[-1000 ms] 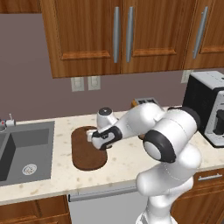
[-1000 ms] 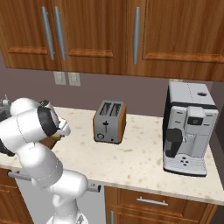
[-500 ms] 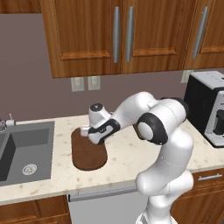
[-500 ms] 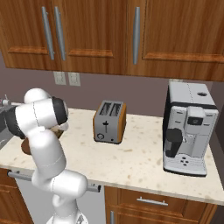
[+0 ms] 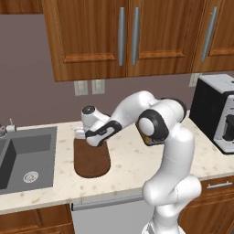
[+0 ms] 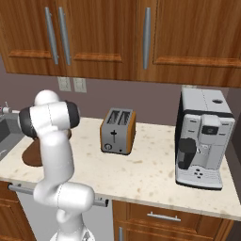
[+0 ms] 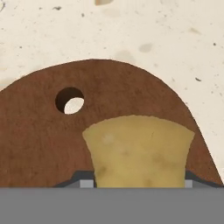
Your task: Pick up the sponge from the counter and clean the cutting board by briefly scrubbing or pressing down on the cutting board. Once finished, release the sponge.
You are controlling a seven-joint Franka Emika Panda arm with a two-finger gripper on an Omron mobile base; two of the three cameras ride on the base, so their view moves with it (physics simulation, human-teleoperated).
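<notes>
the pincer (image 5: 87,138) is gripping the sponge (image 7: 138,151), its jaws closed in on the yellow-tan block from both sides, with the sponge sticking out ahead of the tips in the hand view. the sponge is hanging over the rounded far end of the cutting board (image 5: 92,157), close beside the board's hanging hole (image 7: 70,99); how firmly it is pressing on the wood is not something these views are settling. from the left base view, the hand is reaching low over the back end of the board, near the wall side of the desk (image 5: 132,164). the sink (image 5: 27,153) is lying just to the left of the board, and the toaster (image 6: 117,131) and coffee machine (image 6: 202,139) are standing well off to the right.

judging the risks: the sponge is working near the board's curved edge, so a stroke pushed further that way is likely to run off onto the bare desk rather than scrub wood. pressing hard so near one end could also shove the board toward the sink. letting go too soon, before a clear press, would be leaving the cleaning undone.
</notes>
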